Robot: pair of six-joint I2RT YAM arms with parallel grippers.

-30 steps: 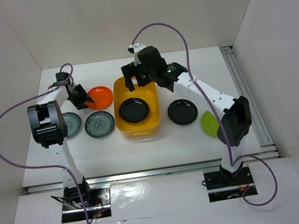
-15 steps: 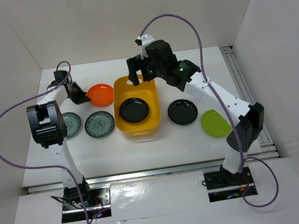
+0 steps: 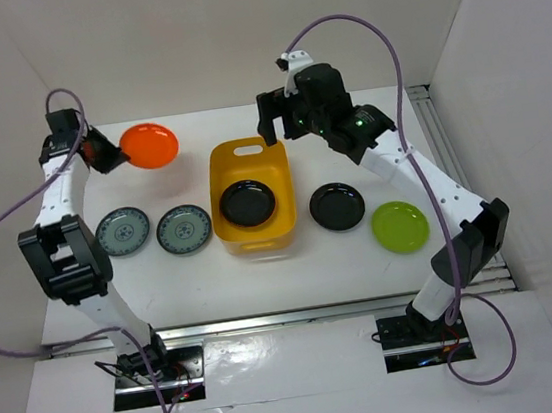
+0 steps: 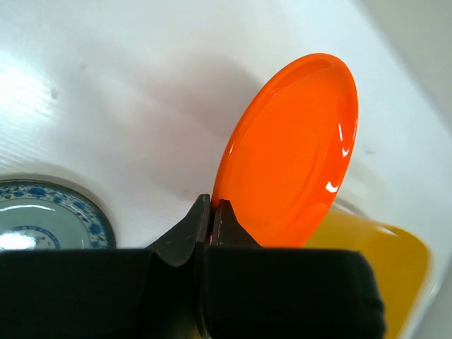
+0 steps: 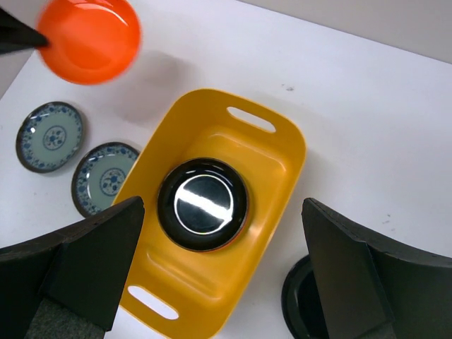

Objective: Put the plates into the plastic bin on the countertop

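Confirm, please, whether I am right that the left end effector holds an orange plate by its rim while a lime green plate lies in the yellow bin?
Not quite: the yellow bin holds a glossy black plate, not a lime green one, as the right wrist view shows. The left end effector does hold the orange plate by its rim.

White panel walls (image 3: 264,27) box in the matte white worktop (image 3: 215,286) at left, back and right. Aluminium rail (image 3: 451,175) down the right edge, another along the bottom edge. Light even, shadows soft.
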